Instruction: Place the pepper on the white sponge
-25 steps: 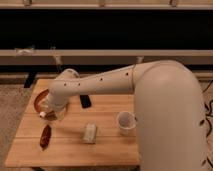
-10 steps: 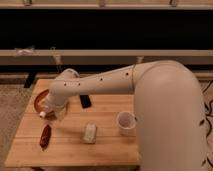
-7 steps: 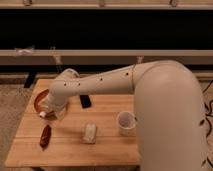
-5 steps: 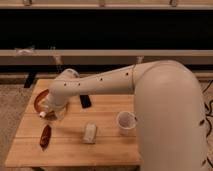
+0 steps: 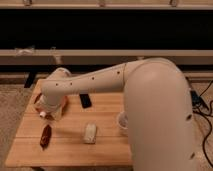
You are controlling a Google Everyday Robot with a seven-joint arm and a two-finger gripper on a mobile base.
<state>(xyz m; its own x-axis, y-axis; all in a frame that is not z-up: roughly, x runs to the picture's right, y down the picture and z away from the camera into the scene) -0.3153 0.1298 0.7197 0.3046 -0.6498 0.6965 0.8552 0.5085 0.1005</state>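
Tool (image 5: 48,114) near pepper (image 5: 45,136) (cup (image 5: 120,120) interior hidden).

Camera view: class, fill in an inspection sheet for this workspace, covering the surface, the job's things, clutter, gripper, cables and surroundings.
Surface: wooden table, slatted top.
Job's things: pepper lies on the table at picture left; white sponge lies apart from it, toward the middle, with nothing on it.
Clutter: black flat object near the back; white cup, partly hidden by the arm; reddish-brown plate at the back left.
Gripper: gripper over the table's left side by the plate, beyond the pepper and not holding it.
Cables: dark cables on the floor at picture right.
Surroundings: carpet; dark shelving behind.
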